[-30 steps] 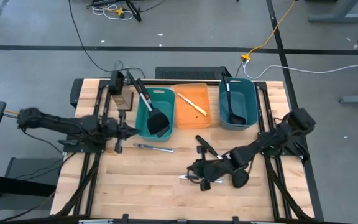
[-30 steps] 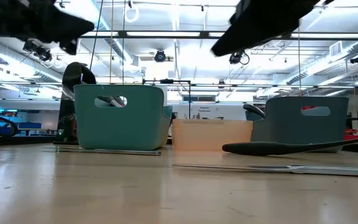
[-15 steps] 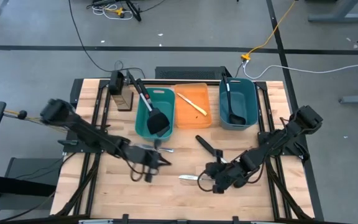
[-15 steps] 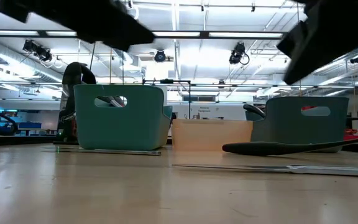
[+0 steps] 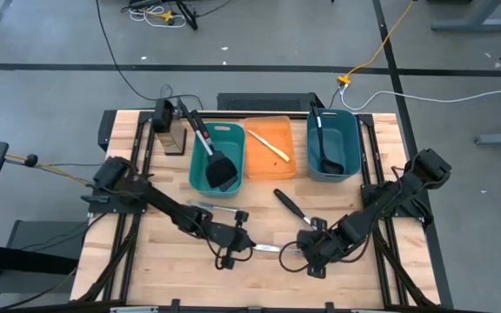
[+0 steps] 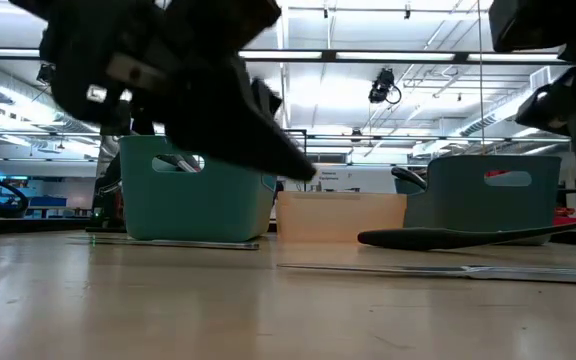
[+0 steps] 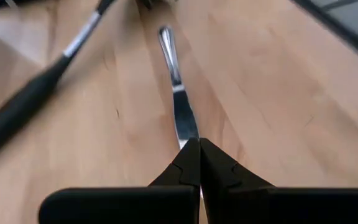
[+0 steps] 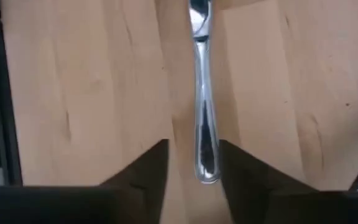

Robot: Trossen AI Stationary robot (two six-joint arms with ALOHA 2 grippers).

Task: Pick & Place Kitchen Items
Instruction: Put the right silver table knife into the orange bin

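A silver knife (image 5: 268, 248) lies flat on the wooden table near its front middle, between my two grippers. My left gripper (image 5: 247, 245) is shut, its fingertips (image 7: 199, 149) over the knife's blade tip (image 7: 185, 127). My right gripper (image 8: 194, 165) is open, and the knife's handle end (image 8: 207, 168) lies well below its fingers. A second silver knife (image 5: 216, 207) and a black utensil (image 5: 287, 203) lie flat farther back. My left gripper comes slanting from the table's left, along the knife, with its shut tips at the blade tip (image 7: 186, 134); I cannot tell whether they touch it. My right gripper hovers above the handle end (image 8: 209, 174) from the table's right, not touching it.
Three bins stand in a row at the back: a teal one (image 5: 200, 165) with a black spatula, an orange one (image 5: 270, 165) with a light-handled knife, a teal one (image 5: 331, 170) with a black ladle. A dark box (image 5: 170, 135) sits at the far left.
My left gripper has swung from the left middle of the table toward the right and the near edge, ending at the silver knife's blade end. My right gripper has drawn back a little toward the right and near edge. The knife has stayed on the table.
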